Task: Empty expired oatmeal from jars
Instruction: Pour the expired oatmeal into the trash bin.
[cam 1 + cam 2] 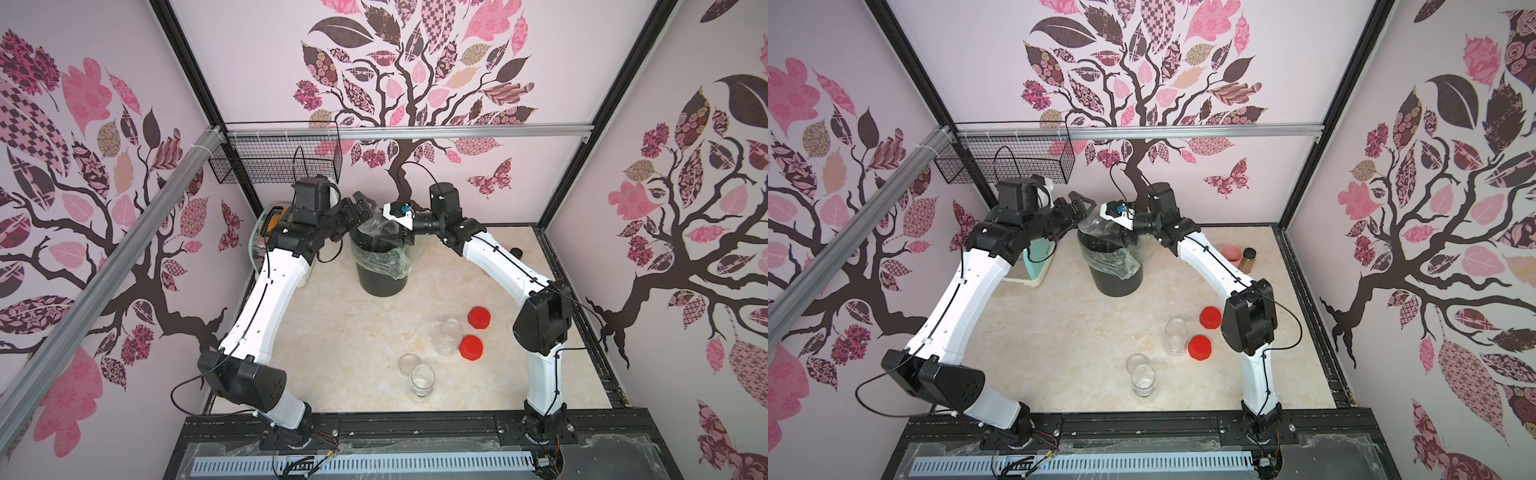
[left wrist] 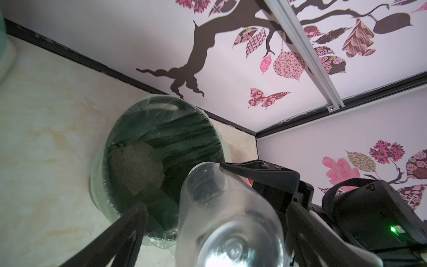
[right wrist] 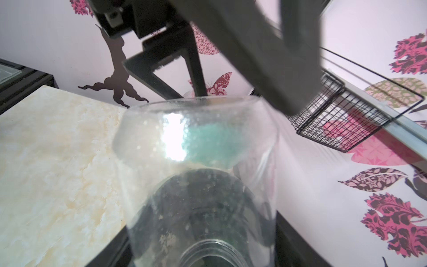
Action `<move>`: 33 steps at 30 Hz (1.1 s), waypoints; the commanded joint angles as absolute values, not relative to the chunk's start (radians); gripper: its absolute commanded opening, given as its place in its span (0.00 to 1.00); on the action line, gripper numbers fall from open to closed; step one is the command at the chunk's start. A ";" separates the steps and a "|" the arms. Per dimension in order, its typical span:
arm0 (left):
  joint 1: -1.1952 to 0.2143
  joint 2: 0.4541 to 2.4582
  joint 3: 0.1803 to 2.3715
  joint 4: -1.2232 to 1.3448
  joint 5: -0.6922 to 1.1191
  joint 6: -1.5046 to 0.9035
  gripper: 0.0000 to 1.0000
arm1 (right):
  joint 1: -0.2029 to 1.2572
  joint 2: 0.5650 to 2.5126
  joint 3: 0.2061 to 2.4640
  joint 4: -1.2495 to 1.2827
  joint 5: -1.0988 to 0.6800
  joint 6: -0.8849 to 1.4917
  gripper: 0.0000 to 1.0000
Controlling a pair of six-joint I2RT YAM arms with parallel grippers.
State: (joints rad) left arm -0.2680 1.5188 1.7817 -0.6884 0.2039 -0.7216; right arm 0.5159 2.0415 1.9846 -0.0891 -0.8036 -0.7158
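Observation:
A clear jar (image 1: 376,226) (image 1: 1100,226) lies tilted over the black bin (image 1: 382,274). My right gripper (image 1: 401,237) (image 3: 203,254) is shut on it near its mouth. A few oatmeal flakes (image 3: 166,240) cling to its wall. A pale heap of oatmeal (image 2: 136,168) lies inside the bin (image 2: 161,129). My left gripper (image 1: 365,208) (image 2: 215,208) stands open around the jar's base (image 2: 231,231), with a gap at one finger (image 2: 131,226). Two more clear jars (image 1: 449,336) (image 1: 422,380) stand open near the front, with nothing showing inside them.
Two red lids (image 1: 478,318) (image 1: 471,347) and a clear lid (image 1: 409,362) lie beside the standing jars. A pink cup (image 1: 1231,255) and a brown bottle (image 1: 1249,259) stand at the back right. A wire basket (image 1: 276,158) hangs on the back wall; a mint container (image 1: 1036,257) sits at the back left.

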 commanded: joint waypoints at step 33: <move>-0.262 1.156 1.409 -0.530 0.222 -0.505 0.98 | 0.494 2.038 1.855 0.712 -0.655 0.106 0.08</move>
State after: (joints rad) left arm -0.2672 1.1919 1.4242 -0.5728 0.1886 -0.5549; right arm 0.5003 2.0850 1.8000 0.6655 -0.6006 0.1993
